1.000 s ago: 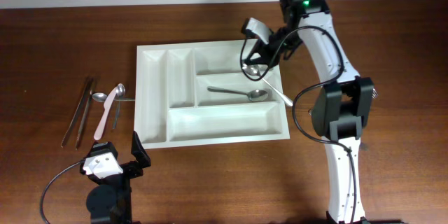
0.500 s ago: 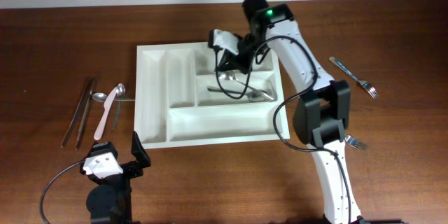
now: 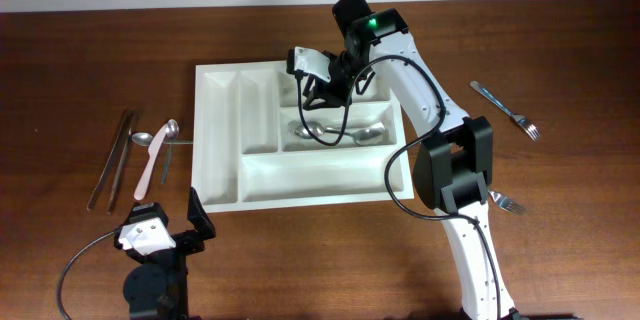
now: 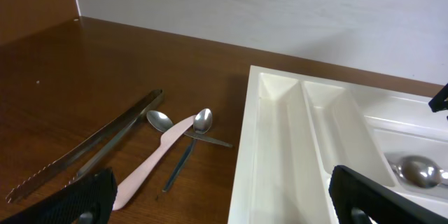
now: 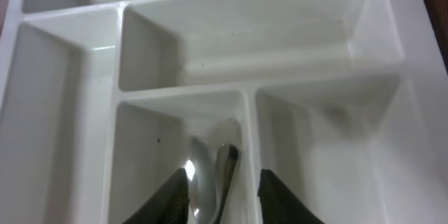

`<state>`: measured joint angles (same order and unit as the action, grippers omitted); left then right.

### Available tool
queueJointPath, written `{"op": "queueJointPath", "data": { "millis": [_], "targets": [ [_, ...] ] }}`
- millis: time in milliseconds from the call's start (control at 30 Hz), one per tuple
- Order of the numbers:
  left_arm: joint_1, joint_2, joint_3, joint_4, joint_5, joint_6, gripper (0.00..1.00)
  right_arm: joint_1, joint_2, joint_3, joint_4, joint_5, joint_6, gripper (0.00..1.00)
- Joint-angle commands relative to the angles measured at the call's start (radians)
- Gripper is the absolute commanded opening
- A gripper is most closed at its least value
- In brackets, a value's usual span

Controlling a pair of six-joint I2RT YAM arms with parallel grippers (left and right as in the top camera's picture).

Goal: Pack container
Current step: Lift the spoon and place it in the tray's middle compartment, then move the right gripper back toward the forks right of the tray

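The container [image 3: 220,150], a large white cutlery tray, lies mid-table. Its middle wide compartment holds two metal spoons [image 3: 335,133]. My right gripper [image 3: 308,100] hangs over the left end of that compartment. In the right wrist view its dark fingers [image 5: 171,199] stand apart, and one spoon [image 5: 218,171] lies between them without touching them, so the right gripper [image 5: 222,199] is open. My left gripper [image 3: 165,230] rests near the front edge, left of the tray, wide open and empty. In its own view, the left gripper [image 4: 234,210] faces the container [image 4: 280,147].
Left of the tray lie metal tongs [image 3: 115,155], two small spoons [image 3: 160,136] and a pink knife [image 3: 150,168]. A fork [image 3: 505,110] lies at the right, and another fork [image 3: 506,202] sits beside the right arm's base.
My right gripper carried a spoon leftward from the tray's right rim to the middle compartment and opened. The spoon now lies beside the first one. The left arm stayed still.
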<state>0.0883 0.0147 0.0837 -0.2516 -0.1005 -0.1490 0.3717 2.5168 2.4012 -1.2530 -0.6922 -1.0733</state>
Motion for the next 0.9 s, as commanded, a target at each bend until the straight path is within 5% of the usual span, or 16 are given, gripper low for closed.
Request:
{"op": "queueJointPath", "data": {
  "millis": [0,233,367,467,533,867],
  "targets": [
    [0.006,-0.008,-0.005,0.001,0.011,0.020,0.99,-0.001,0.010,0.011,0.009,-0.002,0.017,0.37],
    [0.006,-0.008,-0.005,0.001,0.011,0.020,0.99,-0.024,0.006,0.048,0.126,-0.001,0.320,0.43],
    [0.006,-0.008,-0.005,0.001,0.011,0.020,0.99,-0.074,0.006,0.134,0.166,0.087,0.597,0.34],
    [0.006,-0.008,-0.005,0.001,0.011,0.020,0.99,-0.135,0.006,0.212,0.142,0.224,0.751,0.36],
    [0.006,-0.008,-0.005,0.000,0.011,0.020,0.99,-0.182,0.006,0.258,0.104,0.282,0.773,0.51],
    [0.006,-0.008,-0.005,0.001,0.011,0.020,0.99,-0.426,0.009,0.300,-0.151,0.695,0.775,0.57]
  ]
}}
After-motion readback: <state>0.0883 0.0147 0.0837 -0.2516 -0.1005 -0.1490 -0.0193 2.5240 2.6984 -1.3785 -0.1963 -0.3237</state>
